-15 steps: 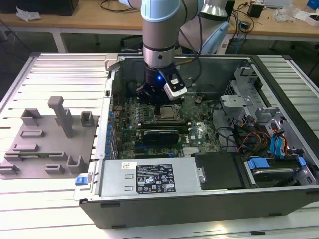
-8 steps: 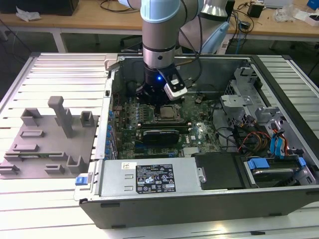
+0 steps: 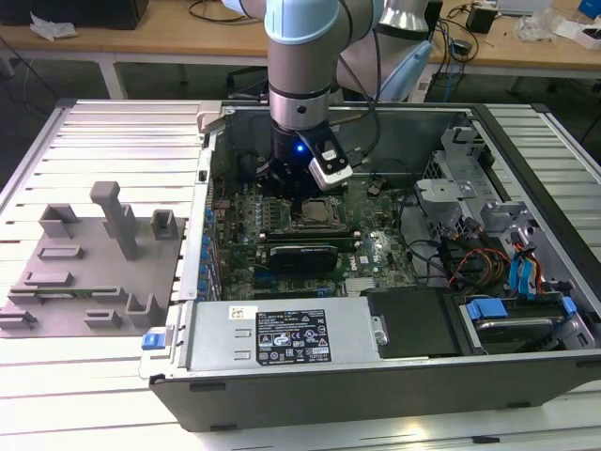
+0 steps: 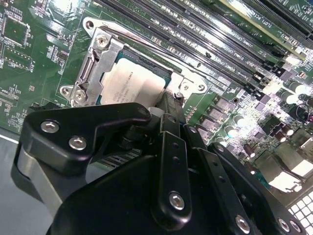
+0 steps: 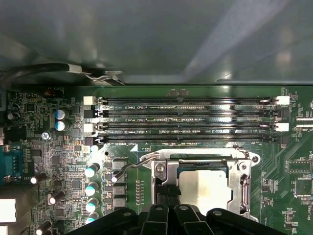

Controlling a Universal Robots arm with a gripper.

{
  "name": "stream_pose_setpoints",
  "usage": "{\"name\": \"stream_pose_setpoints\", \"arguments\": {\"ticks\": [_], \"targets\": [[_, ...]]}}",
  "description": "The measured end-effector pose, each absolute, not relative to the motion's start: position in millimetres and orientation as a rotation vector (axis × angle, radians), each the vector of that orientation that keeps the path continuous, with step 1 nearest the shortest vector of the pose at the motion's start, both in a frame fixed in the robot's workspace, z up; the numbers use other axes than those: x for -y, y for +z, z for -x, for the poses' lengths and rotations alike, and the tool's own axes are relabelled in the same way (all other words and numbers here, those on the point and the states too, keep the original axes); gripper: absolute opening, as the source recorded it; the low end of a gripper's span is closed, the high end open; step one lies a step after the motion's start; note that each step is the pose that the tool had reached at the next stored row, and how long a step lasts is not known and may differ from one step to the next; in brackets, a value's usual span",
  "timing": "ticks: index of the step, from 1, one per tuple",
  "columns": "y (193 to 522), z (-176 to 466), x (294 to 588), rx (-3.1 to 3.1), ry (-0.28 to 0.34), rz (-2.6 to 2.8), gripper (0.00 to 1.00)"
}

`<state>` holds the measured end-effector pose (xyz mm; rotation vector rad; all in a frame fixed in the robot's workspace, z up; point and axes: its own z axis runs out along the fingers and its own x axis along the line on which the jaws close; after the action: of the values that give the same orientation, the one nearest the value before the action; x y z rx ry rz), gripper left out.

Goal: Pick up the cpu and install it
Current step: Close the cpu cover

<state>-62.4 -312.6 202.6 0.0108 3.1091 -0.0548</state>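
The cpu is a pale silvery square lying flat inside the metal-framed socket of the green board. It also shows in the first wrist view. My gripper is down over the socket, its black fingers drawn together with nothing between them. Their tips rest at one edge of the chip, and the gripper sits beside the pale top in the first wrist view. In the exterior view the arm reaches straight down into the open computer case above the socket.
The grey plastic tray with upright blocks lies on the slatted table at the exterior view's left. Long memory slots run beside the socket. A thin socket lever, cables, drive cages and the case walls crowd around.
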Motion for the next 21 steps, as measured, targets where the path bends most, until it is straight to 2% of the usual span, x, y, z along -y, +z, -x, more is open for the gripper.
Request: {"name": "stream_pose_setpoints", "arguments": {"ticks": [21], "targets": [[207.4,63.4,312.5,-3.109,-0.055,-0.011,0.11]]}}
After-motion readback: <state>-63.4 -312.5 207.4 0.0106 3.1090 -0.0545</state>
